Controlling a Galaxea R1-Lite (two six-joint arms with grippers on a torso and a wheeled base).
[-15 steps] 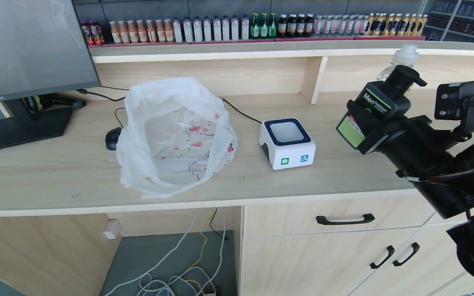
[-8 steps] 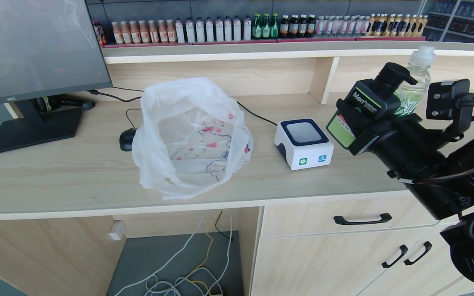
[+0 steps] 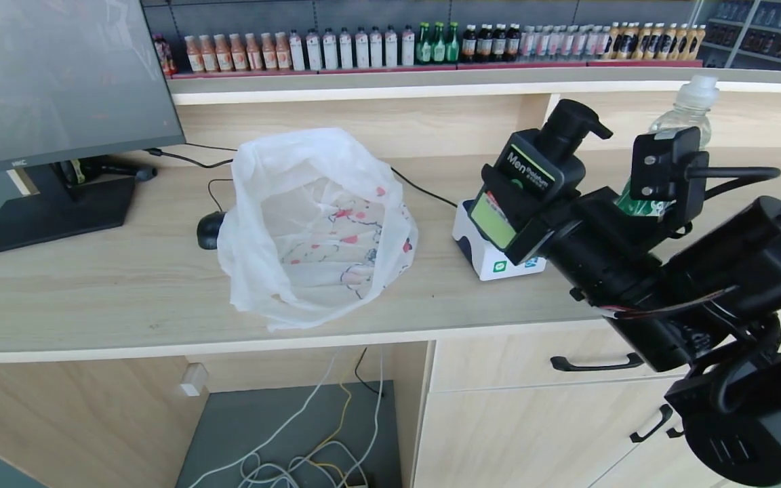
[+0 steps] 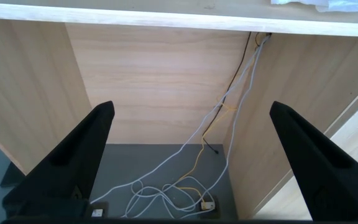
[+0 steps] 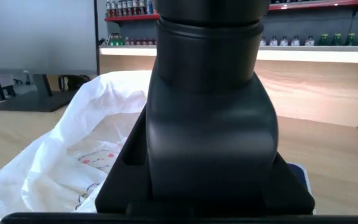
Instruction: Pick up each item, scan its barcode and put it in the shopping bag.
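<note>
Item 1: pump bottle (image 3: pixel 526 169), clamped in R gripper (image 3: pixel 533 217), just above scanner (image 3: pixel 499 268), right of shopping bag (image 3: pixel 309 224). Scan prob. in hand; bagging not done. Item 2: clear bottle (image 3: pixel 685 112), far right, untouched. L gripper (image 4: pixel 191 162): fingers apart, empty, below counter (image 3: pixel 92 298).

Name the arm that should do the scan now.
Right. The right gripper holds the black pump bottle close by the scanner; the left gripper hangs open below the counter, empty.
</note>
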